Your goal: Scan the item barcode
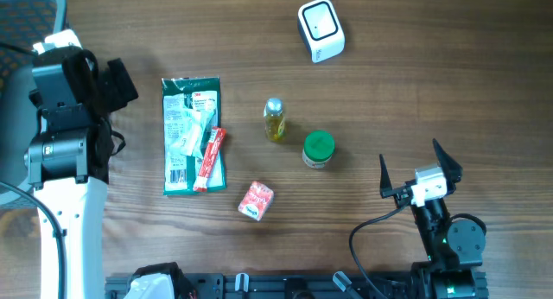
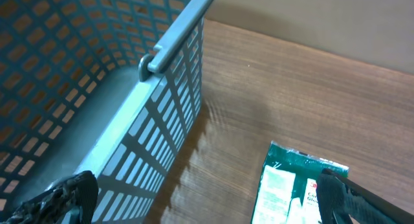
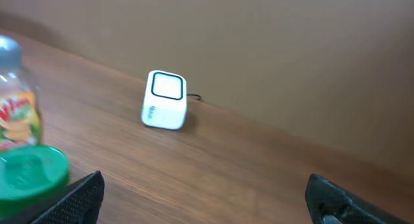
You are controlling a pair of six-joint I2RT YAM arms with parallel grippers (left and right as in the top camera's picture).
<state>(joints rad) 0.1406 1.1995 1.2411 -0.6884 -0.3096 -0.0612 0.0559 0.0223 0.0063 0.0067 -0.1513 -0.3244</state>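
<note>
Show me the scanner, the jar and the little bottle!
scanner (image 1: 320,29), overhead view, on its white top face.
jar (image 1: 318,146), overhead view, on its green lid.
bottle (image 1: 275,126), overhead view, on its yellow body, below the silver cap.

The left arm (image 1: 59,152) is black over a white lower link (image 1: 65,230). The black right arm (image 1: 449,240) has a white block (image 1: 429,185), pointed fingers (image 1: 385,178) and a looping cable (image 1: 352,240).

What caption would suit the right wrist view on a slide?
Open right gripper faces the white scanner across the wooden table, green-lidded jar in the foreground.
</note>
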